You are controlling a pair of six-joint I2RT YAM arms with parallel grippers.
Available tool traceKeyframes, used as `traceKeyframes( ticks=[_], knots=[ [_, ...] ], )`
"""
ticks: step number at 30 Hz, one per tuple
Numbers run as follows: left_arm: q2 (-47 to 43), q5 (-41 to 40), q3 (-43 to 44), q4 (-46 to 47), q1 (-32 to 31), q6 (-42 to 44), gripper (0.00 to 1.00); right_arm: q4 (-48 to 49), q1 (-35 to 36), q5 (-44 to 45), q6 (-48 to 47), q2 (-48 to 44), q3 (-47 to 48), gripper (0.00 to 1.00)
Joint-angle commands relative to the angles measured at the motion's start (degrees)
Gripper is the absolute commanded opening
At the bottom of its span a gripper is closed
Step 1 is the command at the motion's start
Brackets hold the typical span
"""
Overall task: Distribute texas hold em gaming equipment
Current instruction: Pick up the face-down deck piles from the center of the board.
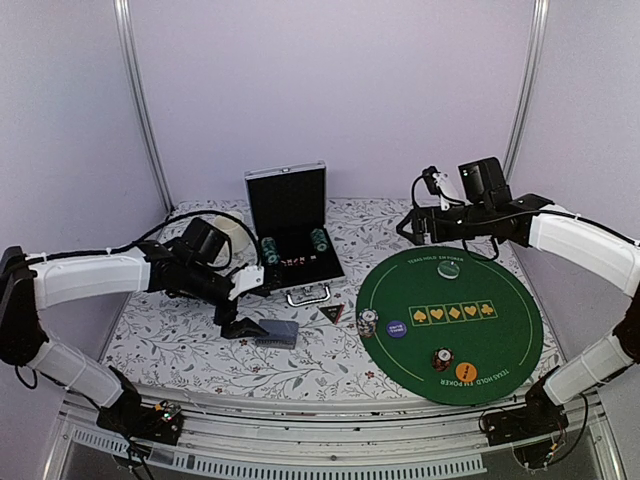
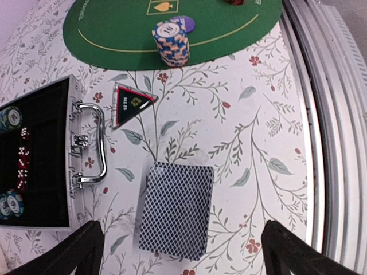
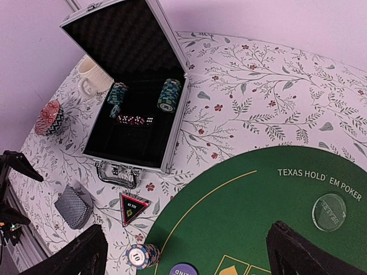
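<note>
Left wrist view: shows card deck [image 2: 176, 211] lying flat on floral tabletop [image 2: 252, 126] just beside case handle [image 2: 94, 143], below wide-open, empty left end effector [image 2: 182, 229]; looks light, slick, prone to fanning, so calls for pinching both long edges.

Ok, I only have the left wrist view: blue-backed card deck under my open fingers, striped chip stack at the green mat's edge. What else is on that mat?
Observer: A clear round dealer disc lies by the white lettering at the green round mat's far side.
Operator: Anything nearer?
Observer: An orange round disc beside a short dark chip stack.
Operator: Right gripper?
Observer: The right gripper is open and empty, above the mat's far edge.
</note>
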Motion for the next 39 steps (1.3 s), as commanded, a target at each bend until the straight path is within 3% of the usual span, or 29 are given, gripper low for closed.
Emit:
traceKeyframes(
  ticks=[1,13,22,39],
  knots=[
    [3.55,2.15,-0.15,-0.25,-0.22,3.7,0.98,-1.3,-0.39,-0.75,-0.99,1.31,1.43,0.99],
    [7.13,-5.57,-2.39,8.66,-1.93,2.35,0.98,-1.78,-0.36,-2.3,-1.43,3.38,1.16,0.99],
    [15.53,1.38,3.31,0.14,-1.37,3.23,0.98,-2.38,-0.36,-2.62,-1.93,5.15,1.53,0.99],
    [20.51,-1.19,6.49,-0.54,-1.37,2.81,0.98,-3.13,-0.43,-3.62,-2.46,4.32,1.22,0.99]
  ],
)
